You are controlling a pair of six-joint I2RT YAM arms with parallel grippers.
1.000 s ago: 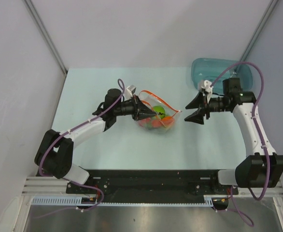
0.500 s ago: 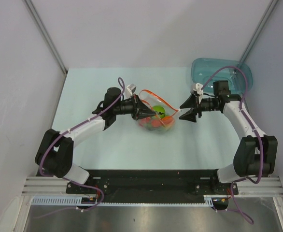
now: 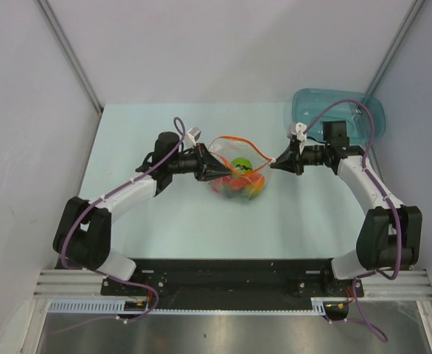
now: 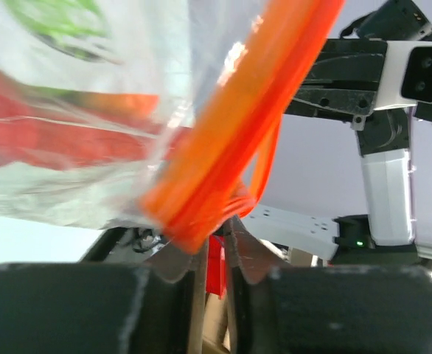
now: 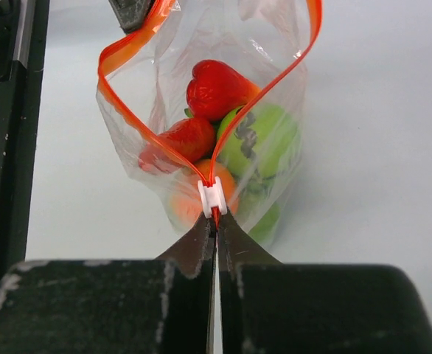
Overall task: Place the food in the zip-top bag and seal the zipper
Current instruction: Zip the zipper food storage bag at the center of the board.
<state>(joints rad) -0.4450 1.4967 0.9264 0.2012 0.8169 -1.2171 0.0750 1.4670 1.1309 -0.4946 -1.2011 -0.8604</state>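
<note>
The clear zip-top bag (image 3: 223,186) rests on the table between both grippers, its mouth gaping. Inside lies the food: a green ball (image 3: 240,165), red pieces (image 5: 216,88) and an orange-yellow one (image 5: 179,206). The orange zipper (image 5: 127,110) runs round the mouth in two parted strips that meet at a white slider (image 5: 213,199). My right gripper (image 5: 216,219) is shut on the zipper's end just behind that slider, seen from above at the right gripper (image 3: 275,162). My left gripper (image 3: 217,172) is shut on the bag's opposite end, the orange zipper (image 4: 231,125) bunched between the left gripper (image 4: 214,230) jaws.
A translucent teal tray (image 3: 349,110) sits at the table's back right corner, just behind my right arm. The pale table (image 3: 164,221) stretches out beneath the bag, with grey walls on three sides.
My right gripper moved left to the bag's right corner and closed on the zipper end. The bag's mouth is now held between the two grippers. The left arm shifted slightly.
</note>
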